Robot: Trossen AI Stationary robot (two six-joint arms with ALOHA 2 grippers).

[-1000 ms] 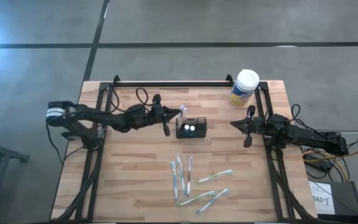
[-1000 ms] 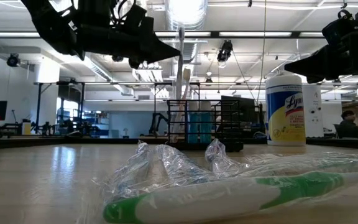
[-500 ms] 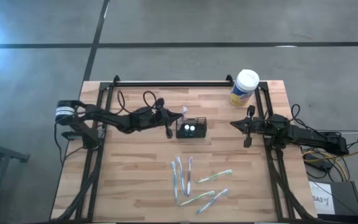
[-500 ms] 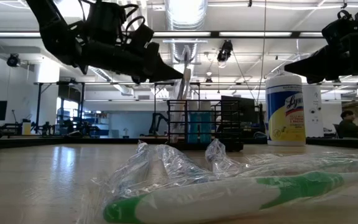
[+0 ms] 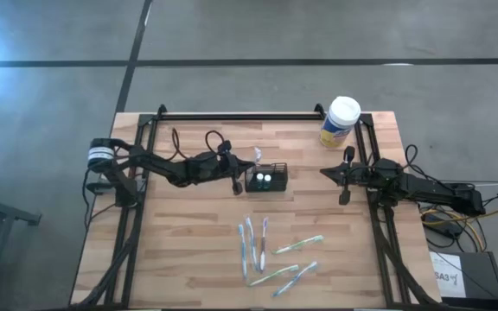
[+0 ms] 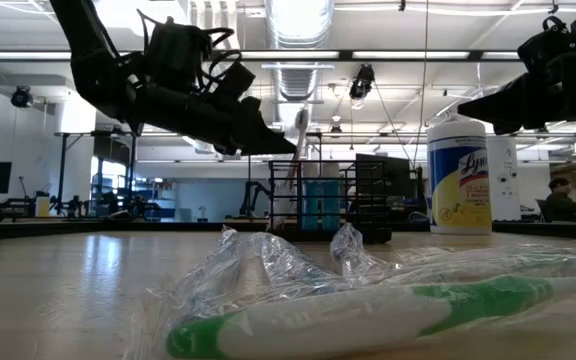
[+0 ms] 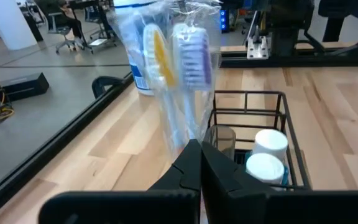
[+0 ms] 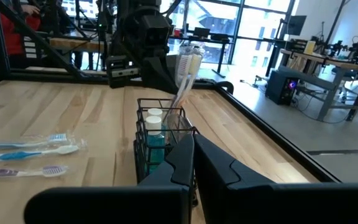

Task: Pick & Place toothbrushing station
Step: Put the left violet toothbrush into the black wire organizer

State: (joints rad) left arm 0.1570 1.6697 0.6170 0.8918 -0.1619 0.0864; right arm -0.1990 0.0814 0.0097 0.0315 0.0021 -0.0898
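The toothbrushing station, a black wire holder with two white-capped tubes inside, stands on the table's middle. My left gripper is at its left end, shut on a clear-wrapped pack of toothbrushes whose bristle heads point up. In the low view the pack rises above the holder. My right gripper waits shut at the table's right side, pointing at the holder, with nothing in it. My left gripper pinches the pack a little below the heads between its two fingers. The fingers come from the table's left, slanting slightly down, and lie across the pack. The pack stands upright, its heads above them and its handles reaching down below them into the holder's left end.
Several wrapped toothbrushes lie loose on the table's near half, one with a green handle close to the low camera. A white-capped, yellow-labelled canister stands at the far right. A black frame rail runs along the far edge.
My left gripper has sunk toward the holder and crept toward the table's right, its fingers tipping somewhat downward. The wrapped pack has come down with it, staying upright. The gripper has stayed shut on the pack.
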